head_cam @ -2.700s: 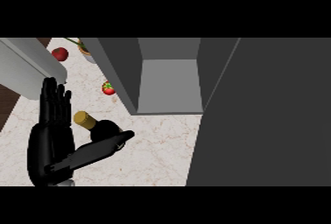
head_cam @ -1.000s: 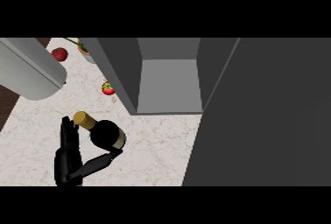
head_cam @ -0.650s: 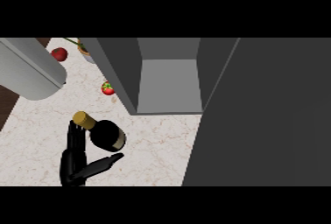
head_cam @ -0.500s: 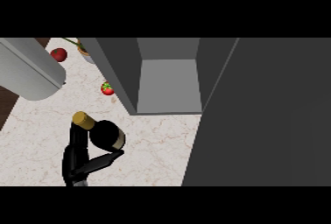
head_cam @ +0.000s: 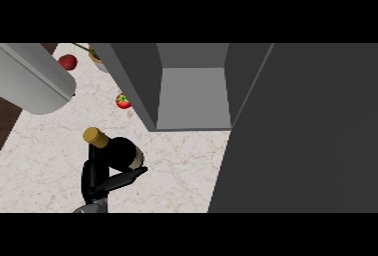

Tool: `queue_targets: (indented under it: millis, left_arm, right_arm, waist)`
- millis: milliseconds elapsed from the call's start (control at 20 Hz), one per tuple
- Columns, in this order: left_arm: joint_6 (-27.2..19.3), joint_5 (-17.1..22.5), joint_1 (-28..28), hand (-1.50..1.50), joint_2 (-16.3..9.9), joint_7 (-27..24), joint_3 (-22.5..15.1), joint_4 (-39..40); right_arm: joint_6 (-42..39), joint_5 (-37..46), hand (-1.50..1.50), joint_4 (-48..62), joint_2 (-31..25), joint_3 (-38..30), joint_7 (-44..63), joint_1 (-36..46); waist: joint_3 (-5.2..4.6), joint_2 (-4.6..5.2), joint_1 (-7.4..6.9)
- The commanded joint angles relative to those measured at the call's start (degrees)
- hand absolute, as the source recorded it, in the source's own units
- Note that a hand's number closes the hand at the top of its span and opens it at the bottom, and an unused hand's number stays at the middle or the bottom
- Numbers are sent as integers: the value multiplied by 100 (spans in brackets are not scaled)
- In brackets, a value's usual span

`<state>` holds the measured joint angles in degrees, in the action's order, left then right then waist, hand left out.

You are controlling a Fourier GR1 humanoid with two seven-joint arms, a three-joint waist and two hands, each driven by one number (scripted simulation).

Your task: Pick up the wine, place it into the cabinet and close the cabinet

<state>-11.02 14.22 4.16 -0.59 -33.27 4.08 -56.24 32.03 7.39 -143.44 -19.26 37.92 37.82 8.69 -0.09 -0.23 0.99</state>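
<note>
A dark wine bottle [head_cam: 124, 152] with a gold cap [head_cam: 92, 134] sits tilted on the marble counter [head_cam: 177, 172] at the lower left. My left hand [head_cam: 94, 176] comes in from the lower edge and is still open around the bottle. Its fingers reach straight along the bottle's left side, partly hidden behind it, and its thumb [head_cam: 125, 176] crosses below the body. The grey cabinet [head_cam: 192, 97] stands open up and to the right of the bottle, and its inner shelf looks bare. Its dark door [head_cam: 310, 135] fills the right of the view. My right hand does not show.
A thick grey cylinder [head_cam: 33, 80] juts in at the upper left. A small red fruit [head_cam: 123, 102] lies by the cabinet's left wall. Another red fruit [head_cam: 68, 62] and a tan pot [head_cam: 96, 54] sit farther back. The counter's edge runs down the left side.
The hand's fingers stood straight beside the bottle at first and have since moved in close behind it, still not curled round it. The thumb has shifted under the bottle. The bottle has barely moved.
</note>
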Motion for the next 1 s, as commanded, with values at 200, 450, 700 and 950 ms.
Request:
queue_targets:
  millis: [200, 450, 700, 950]
  left_arm:
    - [195, 387, 48, 150, 58, -573, 106, 286]
    - [-7, 194, 148, 150, 58, -949, 61, 577]
    - [-358, 53, -81, 150, 0, -774, -271, -124]
    - [1525, 184, 94, 150, -877, -746, -461, 431]
  right_arm:
    - [92, 734, -150, -1233, -286, 70, 507, -243]
    - [108, 710, -150, -1241, -321, 189, 488, -314]
    - [109, 578, -150, -1122, -441, 190, -36, -745]
    - [124, 216, -150, -975, -550, 58, -270, -547]
  waist:
    - [-1, -12, 4]
    - [-2, -9, 4]
    - [8, -11, -45]
    - [-5, -16, 64]
